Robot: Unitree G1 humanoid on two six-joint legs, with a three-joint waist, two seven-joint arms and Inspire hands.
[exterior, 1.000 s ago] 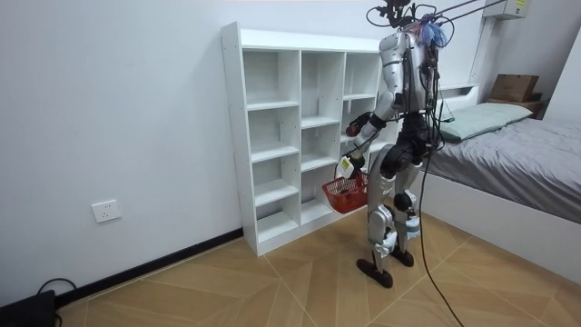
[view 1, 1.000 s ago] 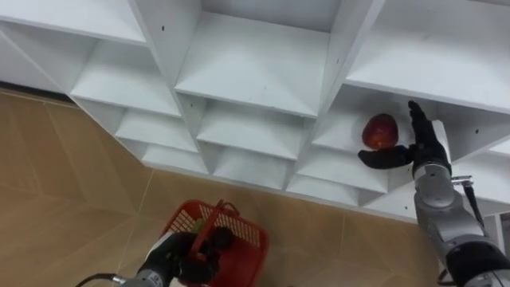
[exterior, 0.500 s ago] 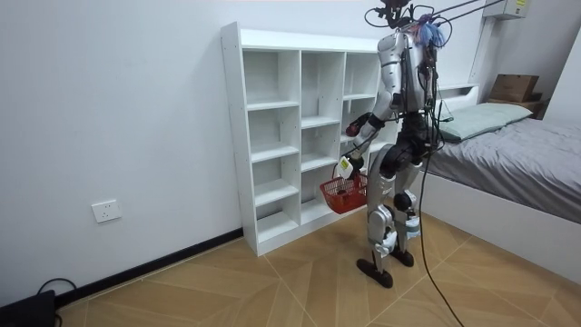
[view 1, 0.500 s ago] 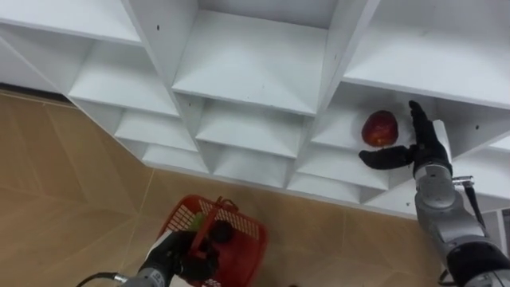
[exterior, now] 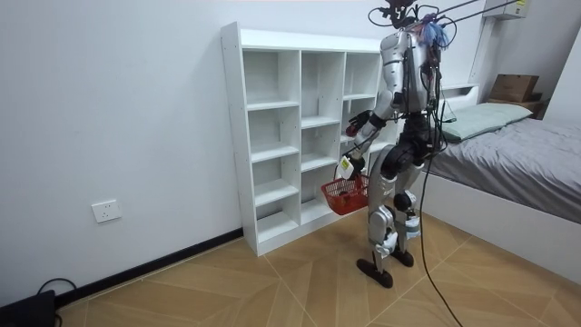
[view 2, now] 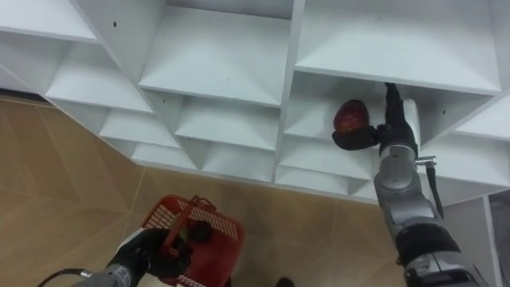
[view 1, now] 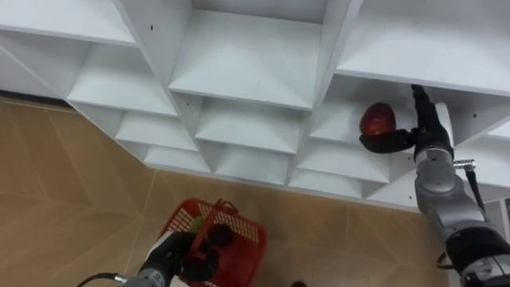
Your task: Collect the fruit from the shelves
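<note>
Apple (view 1: 378, 119) was found on a board in the right column of the closet (view 1: 247, 64). The right hand (view 1: 424, 137) was held open against it. Its fingers (view 1: 420, 104) were raised straight at the fruit's three o'clock side, and the thumb (view 1: 382, 142) was laid out beneath it at six o'clock, apparently touching. No curl round the fruit could be made out, so it was judged cupped and not yet gripped.

From the palm the apple lay at about ten o'clock, just beside. The fruit was nearly round, so no long axis had to be reckoned with.

The left hand (view 1: 179, 257) was closed on the handle (view 1: 209, 226) of the basket (view 1: 243, 239). The basket hung low at about seven o'clock from the apple, well apart.

The right hand was much the nearer, so the pick was judged to be its work. The fingers would need to be closed toward nine o'clock over the fruit before any carry down to the basket.

In the room view the robot was seen standing upright before the closet.
</note>
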